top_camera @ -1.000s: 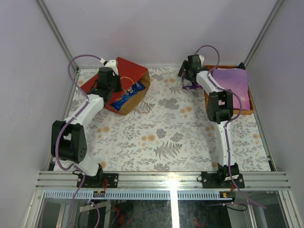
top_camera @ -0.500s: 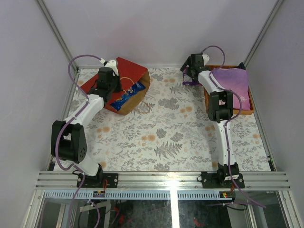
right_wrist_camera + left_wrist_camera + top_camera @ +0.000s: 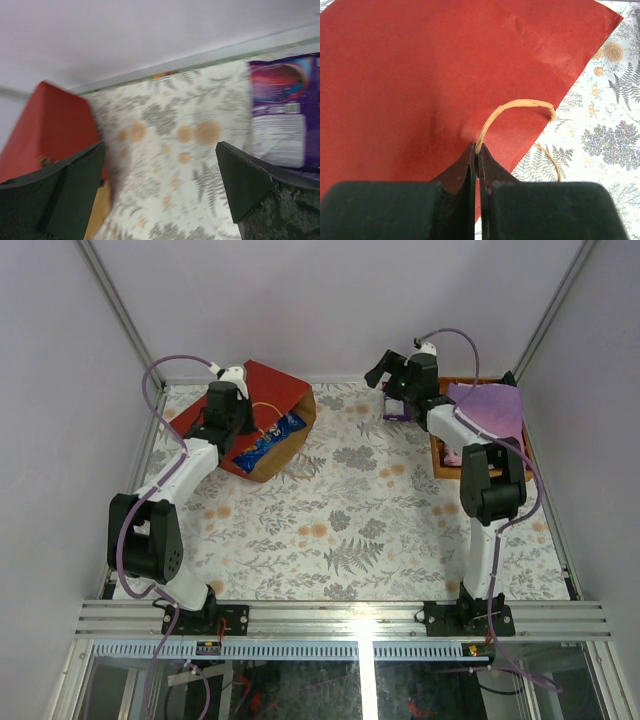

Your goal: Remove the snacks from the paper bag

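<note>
Left end effector [image 3: 476, 150] is pinched fully shut on the tan cord handle [image 3: 517, 107], pinning it against the red wall of the paper bag [image 3: 275, 380]. The bag lies on its side at about 10 o'clock on the desk [image 3: 350, 530], mouth facing roughly 4 o'clock. Over to the right end effector [image 3: 160, 150]: its jaws are spread as wide as they go, with nothing between them. It hangs above the far edge at about 1 o'clock. The purple packet [image 3: 285, 115] lies flat on the desk just beside the orange tray [image 3: 437, 455], so that one looks delivered. This reads as the return leg between packets. The blue Doritos bag [image 3: 268, 440] shows in the kraft-lined mouth, and the next move calls for the right arm to sweep across toward 9 o'clock and reach in low while the left keeps the handle held. Against a second ago, the right wrist has lifted and turned off the packet toward the bag and its elbow has swung outward. The left arm and bag have not moved.
</note>
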